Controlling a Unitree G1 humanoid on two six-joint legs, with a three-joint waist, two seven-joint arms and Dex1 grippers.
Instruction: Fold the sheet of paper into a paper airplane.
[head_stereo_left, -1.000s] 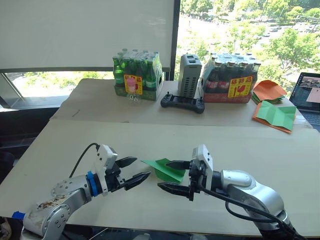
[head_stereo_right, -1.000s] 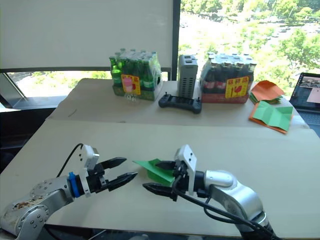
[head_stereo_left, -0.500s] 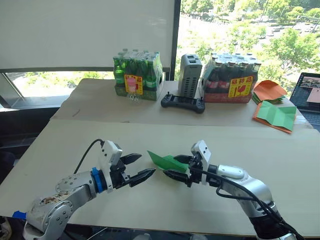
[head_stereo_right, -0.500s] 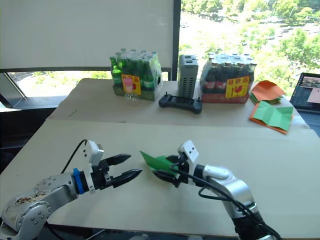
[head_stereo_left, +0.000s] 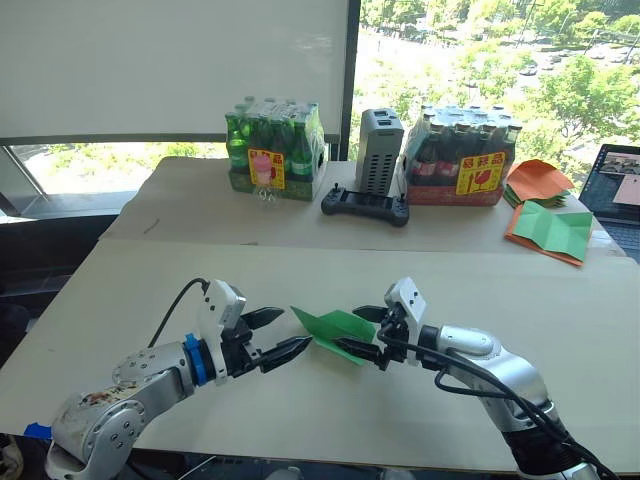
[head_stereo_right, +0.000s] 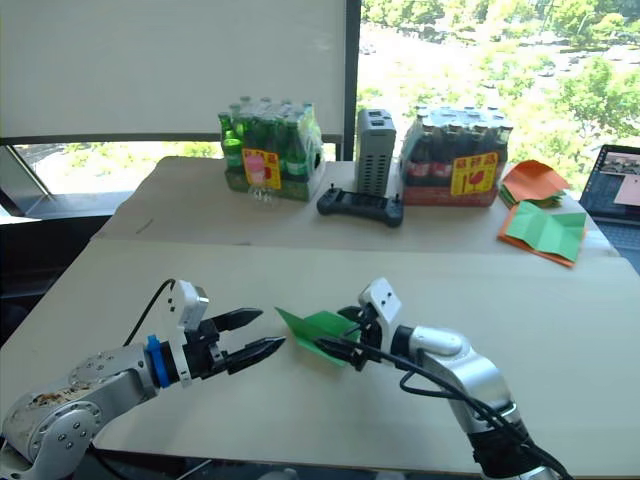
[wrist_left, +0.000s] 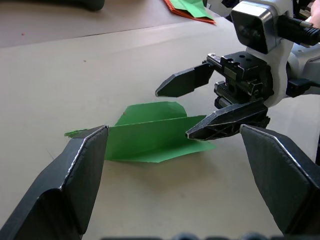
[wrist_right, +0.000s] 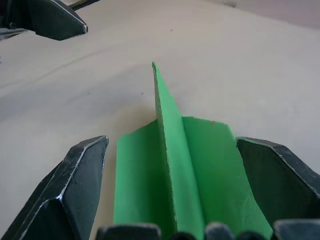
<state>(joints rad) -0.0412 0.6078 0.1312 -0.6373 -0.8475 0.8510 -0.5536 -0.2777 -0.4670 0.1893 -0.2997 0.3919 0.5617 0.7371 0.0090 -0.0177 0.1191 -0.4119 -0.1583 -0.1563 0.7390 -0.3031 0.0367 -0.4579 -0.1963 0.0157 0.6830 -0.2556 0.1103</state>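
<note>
Paper airplane (head_stereo_left: 333, 330) lay on bench (head_stereo_left: 450, 280). Right claw (head_stereo_left: 362, 332) released, straddling it; left claw (head_stereo_left: 288, 334) released nearby. Closing off-centre risked crushing the wings.

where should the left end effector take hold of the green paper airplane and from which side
Probably the raised centre fold of the paper airplane, near its pointed nose. That ridge stands upright while the wings lie flat on the table, so it alone offers two faces to pinch. The left end effector, open, already faces the nose; the right end effector, open, straddles the tail.
</note>
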